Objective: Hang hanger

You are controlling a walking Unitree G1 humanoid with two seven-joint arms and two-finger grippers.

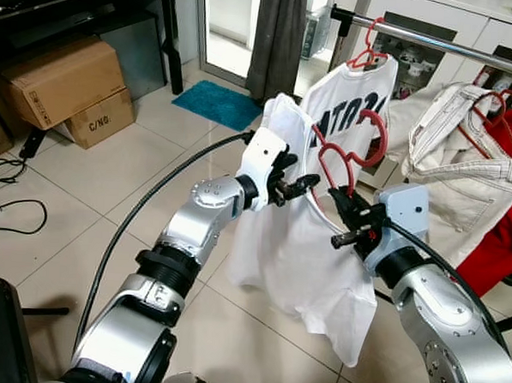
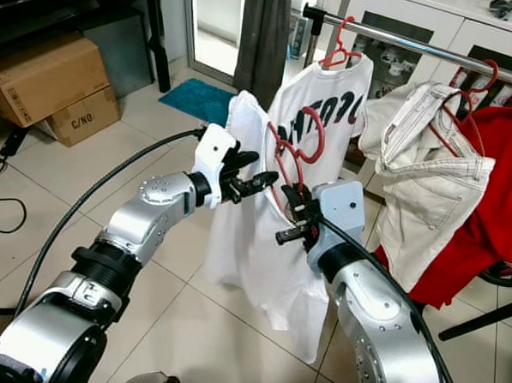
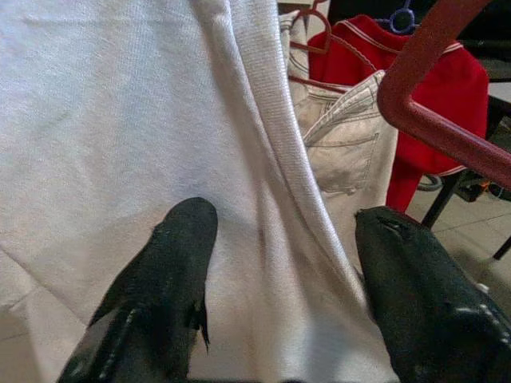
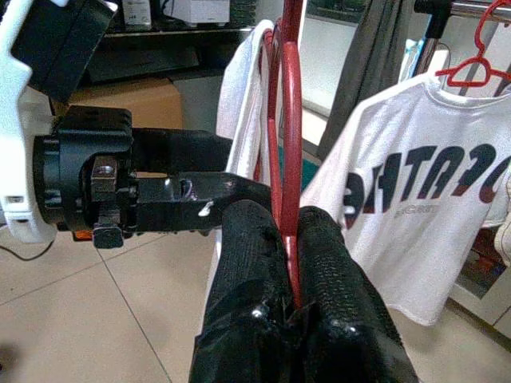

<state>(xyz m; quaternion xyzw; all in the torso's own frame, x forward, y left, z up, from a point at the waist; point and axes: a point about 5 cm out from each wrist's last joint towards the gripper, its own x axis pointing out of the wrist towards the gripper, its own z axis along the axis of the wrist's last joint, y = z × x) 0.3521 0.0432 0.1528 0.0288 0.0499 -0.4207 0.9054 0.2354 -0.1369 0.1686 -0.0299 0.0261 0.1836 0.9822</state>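
A red hanger (image 1: 354, 154) carries a plain white T-shirt (image 1: 296, 254) in mid-air, in front of the clothes rail (image 1: 436, 38). My right gripper (image 1: 347, 218) is shut on the hanger's lower wire (image 4: 292, 144), just below its hook. My left gripper (image 1: 297, 187) reaches in from the left at the shirt's shoulder. It is open, and the shirt's white fabric and collar seam (image 3: 271, 136) lie between its two fingers (image 3: 168, 263).
On the rail hang a printed white T-shirt (image 1: 354, 98) on a red hanger, cream trousers (image 1: 452, 133) and a red garment (image 1: 504, 213). Cardboard boxes (image 1: 64, 83) stand at the left. A teal mat (image 1: 218, 104) and cables (image 1: 7, 187) lie on the tiled floor.
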